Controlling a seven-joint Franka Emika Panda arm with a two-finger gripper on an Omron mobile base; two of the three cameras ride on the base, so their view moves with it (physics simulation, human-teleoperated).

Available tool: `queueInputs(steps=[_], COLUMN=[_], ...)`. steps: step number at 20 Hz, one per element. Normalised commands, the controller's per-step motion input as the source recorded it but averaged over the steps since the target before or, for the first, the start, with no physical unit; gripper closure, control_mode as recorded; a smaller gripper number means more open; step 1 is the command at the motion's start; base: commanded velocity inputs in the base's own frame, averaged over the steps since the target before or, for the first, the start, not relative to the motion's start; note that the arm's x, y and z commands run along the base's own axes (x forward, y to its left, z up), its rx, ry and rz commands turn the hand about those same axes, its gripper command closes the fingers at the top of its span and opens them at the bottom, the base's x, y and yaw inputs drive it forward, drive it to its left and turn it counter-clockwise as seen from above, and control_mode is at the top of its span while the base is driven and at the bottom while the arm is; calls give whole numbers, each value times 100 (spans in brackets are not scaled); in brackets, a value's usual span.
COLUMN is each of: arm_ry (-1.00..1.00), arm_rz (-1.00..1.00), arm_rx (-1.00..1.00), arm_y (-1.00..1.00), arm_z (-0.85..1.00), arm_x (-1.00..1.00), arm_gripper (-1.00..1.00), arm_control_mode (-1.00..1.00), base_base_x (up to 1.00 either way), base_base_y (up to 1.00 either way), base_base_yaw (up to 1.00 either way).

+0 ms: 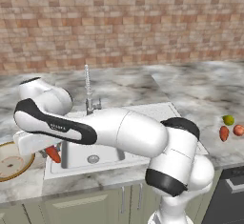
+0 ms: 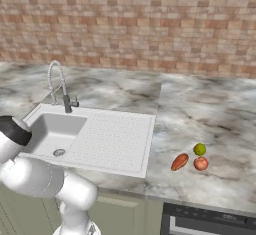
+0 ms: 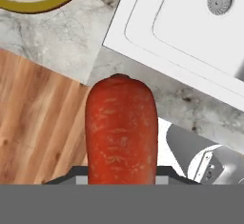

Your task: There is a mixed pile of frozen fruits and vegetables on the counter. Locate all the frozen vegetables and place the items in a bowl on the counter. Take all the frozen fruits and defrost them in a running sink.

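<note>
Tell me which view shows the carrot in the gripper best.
Hand view: the carrot stands large and unobstructed between the jaws, ridges visible. Left base view shows just its small orange tip under the arm, between the bowl and sink.

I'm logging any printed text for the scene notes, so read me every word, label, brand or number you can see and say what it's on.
No text can be read in these pictures.
Arm: small pale marks on the dark band of the link, too small and blurred to read.
Bowl: a trace of red marking inside at the frame's top edge, cut off and unreadable.
Carrot, sink, counter: no lettering.
</note>
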Motion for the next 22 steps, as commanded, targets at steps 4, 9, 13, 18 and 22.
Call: queueInputs(steps=[4,9,13,18,22], arm_ry=[4,-6,-28,-14,-10], arm_rz=[0,0,-1,-2,-1], arm_rx=[0,-3,-3,4,24], arm_y=[100,54,9,0,-6], arm_z=[-4,-2,-8,-18,-63], arm_x=[28,21,6,20,29], arm_gripper=[100,100,100,100,100], arm_control_mode=[-100,-100,-100,-100,-100], base_base_x=[0,0,0,0,0], base_base_y=[0,0,0,0,0], base_base_yaw=[0,0,0,0,0])
